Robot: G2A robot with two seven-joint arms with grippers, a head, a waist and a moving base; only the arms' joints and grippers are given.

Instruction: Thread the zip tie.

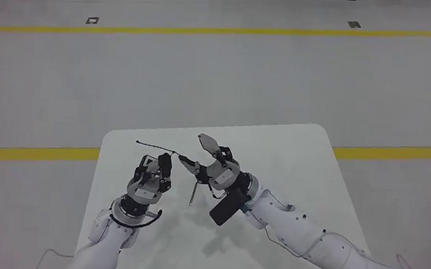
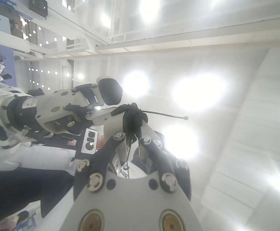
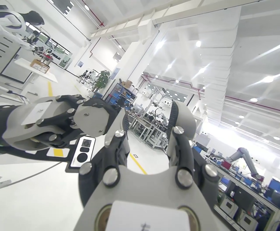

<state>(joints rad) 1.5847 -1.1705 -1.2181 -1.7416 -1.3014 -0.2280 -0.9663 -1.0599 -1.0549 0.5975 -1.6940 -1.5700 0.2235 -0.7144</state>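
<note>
The left tool (image 2: 133,124) is clenching the zip tie (image 2: 164,114), a thin end jutting out beyond it; the right tool (image 3: 151,116) is gaping just beside; light, springy and slick, the tie is probably needing a pinch near that end

The zip tie (image 2: 164,114) is thin black plastic, smooth with a faint sheen. The left gripper (image 2: 133,122) and right gripper (image 3: 149,111) have matt grey plastic shells, matt black linkages and shiny polished metal pins (image 3: 184,175). The right gripper's pads (image 3: 174,113) look like ribbed black rubber. The table (image 1: 287,159) is white, smooth and matt.
</note>
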